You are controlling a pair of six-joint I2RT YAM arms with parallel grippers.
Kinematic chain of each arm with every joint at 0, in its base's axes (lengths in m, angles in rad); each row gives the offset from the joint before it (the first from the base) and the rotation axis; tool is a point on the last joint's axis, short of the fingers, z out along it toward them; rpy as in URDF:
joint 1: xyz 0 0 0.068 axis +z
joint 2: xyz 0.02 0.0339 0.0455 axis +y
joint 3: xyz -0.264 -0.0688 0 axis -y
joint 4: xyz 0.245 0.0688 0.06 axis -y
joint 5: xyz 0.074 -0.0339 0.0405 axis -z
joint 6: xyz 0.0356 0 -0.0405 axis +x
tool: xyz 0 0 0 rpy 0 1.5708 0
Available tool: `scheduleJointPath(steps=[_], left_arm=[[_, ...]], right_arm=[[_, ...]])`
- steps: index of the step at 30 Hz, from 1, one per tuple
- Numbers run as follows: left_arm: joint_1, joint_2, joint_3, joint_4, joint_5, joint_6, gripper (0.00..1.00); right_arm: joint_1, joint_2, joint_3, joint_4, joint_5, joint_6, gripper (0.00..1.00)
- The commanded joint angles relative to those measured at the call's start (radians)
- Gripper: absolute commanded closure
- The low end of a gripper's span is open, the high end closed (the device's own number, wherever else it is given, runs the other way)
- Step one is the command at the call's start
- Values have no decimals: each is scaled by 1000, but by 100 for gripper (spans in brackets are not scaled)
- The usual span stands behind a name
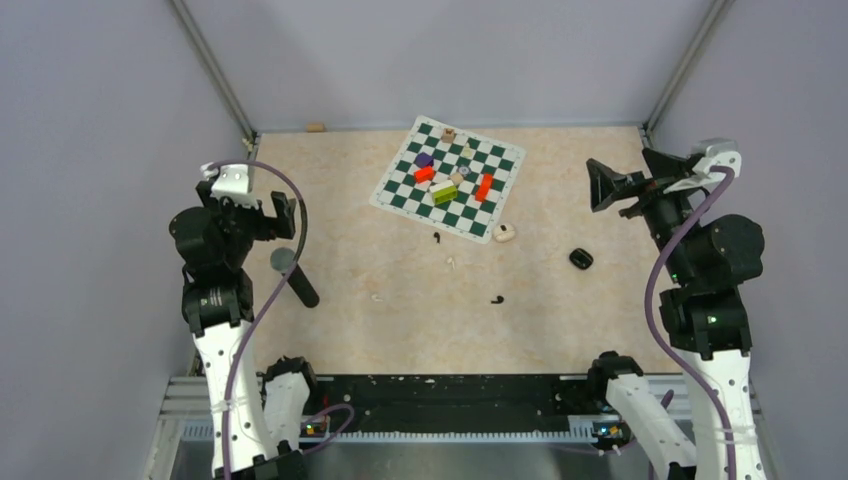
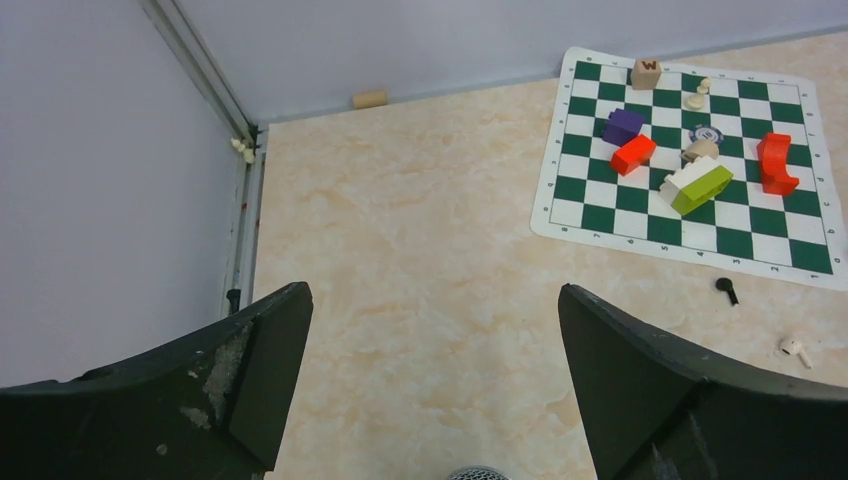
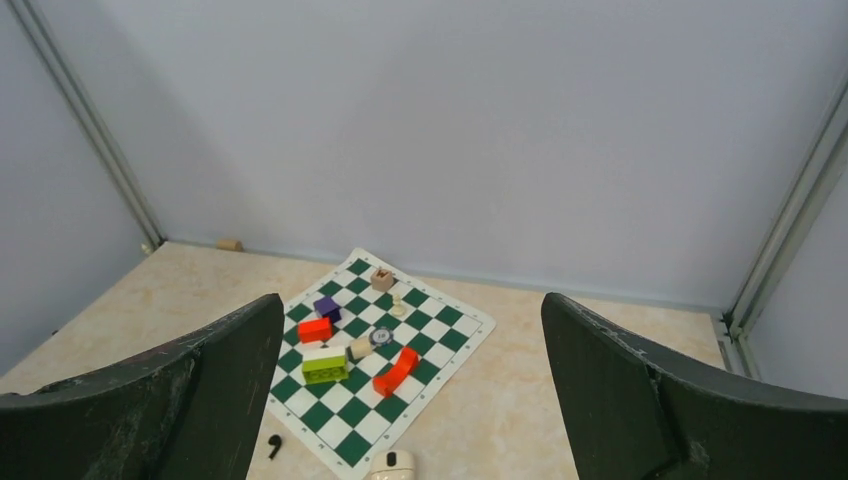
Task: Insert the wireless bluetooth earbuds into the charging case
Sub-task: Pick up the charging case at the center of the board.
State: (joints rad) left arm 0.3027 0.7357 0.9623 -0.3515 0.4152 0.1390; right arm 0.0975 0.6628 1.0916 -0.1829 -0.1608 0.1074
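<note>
**Both earbuds lie loose on the table, apart from the case**

Nearest us, the near earbud [image 1: 497, 298], a tiny black comma, lies alone on the marbled beige table [image 1: 350, 200]. The case [image 1: 581, 258], a glossy black pebble, sits a little farther back and to its right, well apart from it. We cannot tell whether its lid is up or whether anything is inside.

By the left arm lies a black stick [image 1: 300, 283] with a round grey head. A small white earbud [image 1: 452, 263] lies near mid-table. The far earbud [image 1: 437, 237] rests just off the near edge of the mat [image 1: 448, 178], and a cream pod [image 1: 504, 232] sits at that mat's near right corner.

The left gripper [image 2: 432, 295] hangs over the left side of the table with its worn black fingers spread wide and holding nothing. The right gripper [image 3: 412, 300] is raised on the right, likewise spread and empty.

The green-and-white checkered mat lies flat and turned askew. It carries a purple block [image 1: 424, 159], a red block [image 1: 424, 174], a green block [image 1: 444, 192], a curved orange piece [image 1: 484, 186] and a wooden cube [image 1: 448, 134]. A cork [image 1: 316, 127] lies against the far wall.
</note>
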Motion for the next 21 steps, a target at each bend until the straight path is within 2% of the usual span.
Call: scheduleJointPath(steps=[1,7,12,16,19,21], left_arm=[[16,29,12,28,57,-13,1],[16,48,1,33,69,1,1],[14,66,7,34,105,19,1],[3,95,18,43,67,28,1],[-50,124,23,42,14,56,1],[-131,145,21,32,-66,102,1]], right_arm=[[18,1,-9,40,-32,15,1],[17,18,-45,46,-85,-90,1],[17,32,-60,60,-31,-92,1],[18,52,-75,80,11,-91,1],[18,78,-87,84,8,-97,1],[18,105,-84,73,7,-99,1]])
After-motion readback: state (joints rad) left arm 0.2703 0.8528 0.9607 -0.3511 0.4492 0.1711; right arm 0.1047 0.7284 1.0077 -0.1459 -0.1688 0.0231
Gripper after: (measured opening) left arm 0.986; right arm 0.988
